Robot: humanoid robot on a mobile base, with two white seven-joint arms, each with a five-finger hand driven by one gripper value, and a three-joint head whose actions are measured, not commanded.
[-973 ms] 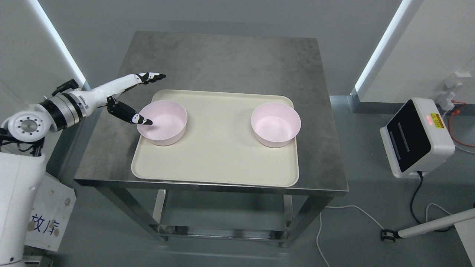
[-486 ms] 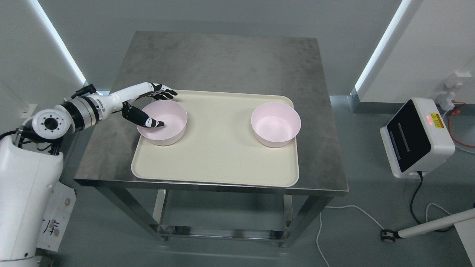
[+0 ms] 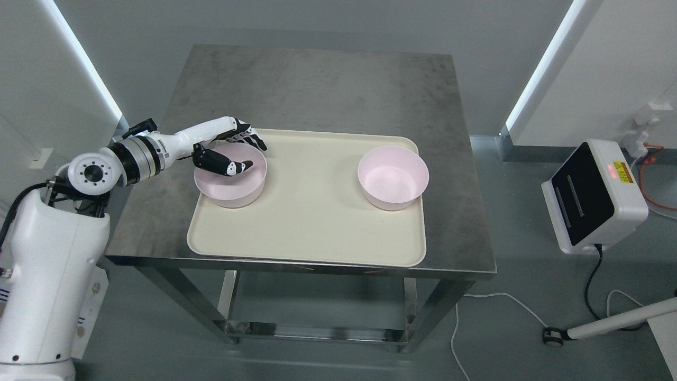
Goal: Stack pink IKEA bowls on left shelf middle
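A steel table (image 3: 317, 90) with a mottled grey top fills the centre of the frame, seen from above. Its legs and a lower crossbar (image 3: 312, 332) show at the bottom centre. The floor (image 3: 518, 296) is smooth grey-green. Pale grey walls (image 3: 317, 21) run across the top, with two bright slanted light strips, one at the upper left (image 3: 84, 63) and one at the upper right (image 3: 539, 69). At the right edge sits a white box-shaped device (image 3: 595, 196) with a black panel and a small red light. A black cable (image 3: 591, 286) hangs from it, and a white cable (image 3: 497, 312) trails over the floor at the lower right. An orange cable (image 3: 648, 180) lies near the far right edge.
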